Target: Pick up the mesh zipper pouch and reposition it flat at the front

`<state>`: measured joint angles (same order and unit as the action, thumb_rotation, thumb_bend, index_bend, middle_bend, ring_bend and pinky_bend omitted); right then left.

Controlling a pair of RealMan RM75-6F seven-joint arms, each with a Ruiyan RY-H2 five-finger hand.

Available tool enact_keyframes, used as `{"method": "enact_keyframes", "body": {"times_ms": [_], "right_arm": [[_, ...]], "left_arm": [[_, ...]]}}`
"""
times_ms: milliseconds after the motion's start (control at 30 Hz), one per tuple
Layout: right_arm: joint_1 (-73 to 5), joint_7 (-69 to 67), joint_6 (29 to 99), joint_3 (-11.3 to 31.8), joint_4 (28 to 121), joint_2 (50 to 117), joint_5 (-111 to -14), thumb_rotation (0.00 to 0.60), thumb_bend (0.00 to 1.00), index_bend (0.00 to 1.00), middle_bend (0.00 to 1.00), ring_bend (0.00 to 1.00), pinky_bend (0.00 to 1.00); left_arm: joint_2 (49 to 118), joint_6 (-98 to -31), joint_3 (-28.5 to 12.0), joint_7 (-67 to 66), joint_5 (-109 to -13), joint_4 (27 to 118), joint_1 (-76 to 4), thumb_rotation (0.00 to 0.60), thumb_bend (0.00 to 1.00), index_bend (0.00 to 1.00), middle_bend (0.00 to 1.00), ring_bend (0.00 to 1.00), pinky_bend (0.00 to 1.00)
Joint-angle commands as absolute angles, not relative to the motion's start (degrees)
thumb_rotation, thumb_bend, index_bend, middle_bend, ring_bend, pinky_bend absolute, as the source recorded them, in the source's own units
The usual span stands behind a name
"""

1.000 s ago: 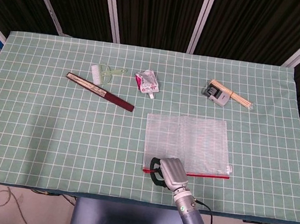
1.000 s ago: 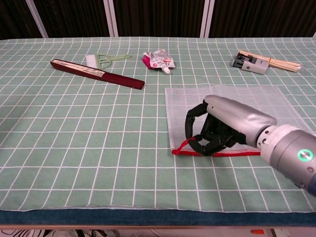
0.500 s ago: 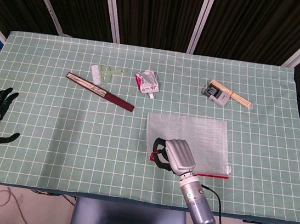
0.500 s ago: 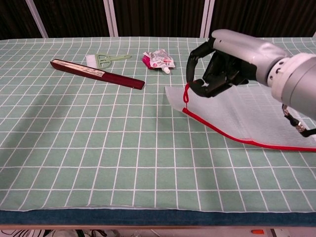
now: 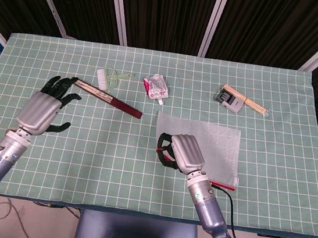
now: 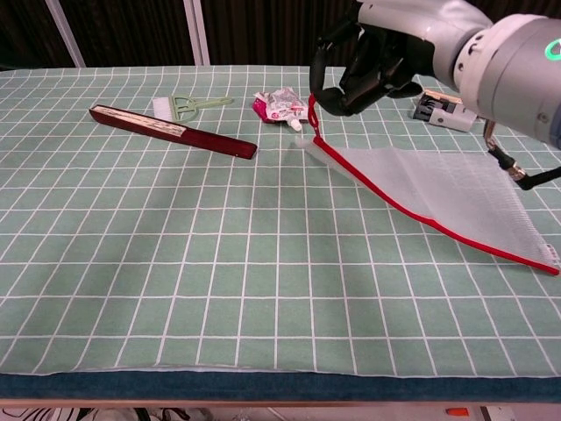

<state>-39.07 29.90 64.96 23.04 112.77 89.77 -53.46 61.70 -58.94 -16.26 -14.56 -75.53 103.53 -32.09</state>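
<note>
The mesh zipper pouch (image 5: 214,144) (image 6: 456,197) is a clear mesh sheet with a red zipper edge. My right hand (image 5: 181,151) (image 6: 377,53) grips its red-edged corner and holds that corner up in the air, so the pouch slopes down to the right with its far end near the cloth. My left hand (image 5: 46,107) hovers over the left part of the table with fingers spread and nothing in it; the chest view does not show it.
A dark red closed fan (image 5: 106,97) (image 6: 171,130), a small green brush (image 5: 110,78), a crumpled red-white packet (image 5: 156,87) (image 6: 280,107), and a grey stamp with wooden sticks (image 5: 237,100) lie across the back half of the green checked tablecloth (image 5: 95,157).
My right hand has lifted the pouch's red corner from the cloth higher and toward the back. My left hand has risen from the table's left edge inward over the cloth.
</note>
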Motion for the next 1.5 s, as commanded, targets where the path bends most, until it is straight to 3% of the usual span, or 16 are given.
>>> {"method": "enact_keyframes", "body": {"times_ms": [33,333,633,1200,1500], "right_arm": [[-40.2,30.7,65.4,23.6,113.2,89.7,-52.4,0.600,0.57,0.73,1.00,1.00,0.96],[-42.6,31.8,66.9,24.3,114.3,89.1,-49.8,0.600,0.57,0.74,1.00,1.00,0.96],[-43.7,31.2,67.8,24.1,115.2,87.8,-48.2,0.600,0.57,0.74,1.00,1.00,0.96],[-44.4,29.1,68.8,23.5,116.3,84.8,-46.8,0.600,0.57,0.75,1.00,1.00,0.96],[-44.9,28.0,69.3,22.9,116.5,84.2,-46.8,0.600,0.57,0.75,1.00,1.00,0.96]], "left_arm": [[64.0,-53.7,-18.3,-15.8,-72.0,103.3,-37.3,0.600,0.20,0.33,0.03,0.00,0.01],[69.3,-46.8,-18.7,-19.8,-68.1,100.9,-46.4,0.600,0.21,0.37,0.05,0.00,0.03],[76.0,-44.9,-18.2,-22.8,-63.5,99.0,-52.7,0.600,0.22,0.41,0.05,0.00,0.03],[83.1,-46.0,-16.2,-25.4,-57.0,97.3,-58.2,0.600,0.32,0.46,0.05,0.00,0.03],[85.6,-49.8,-16.4,-24.8,-56.7,96.5,-59.0,0.600,0.34,0.46,0.05,0.00,0.03]]}}
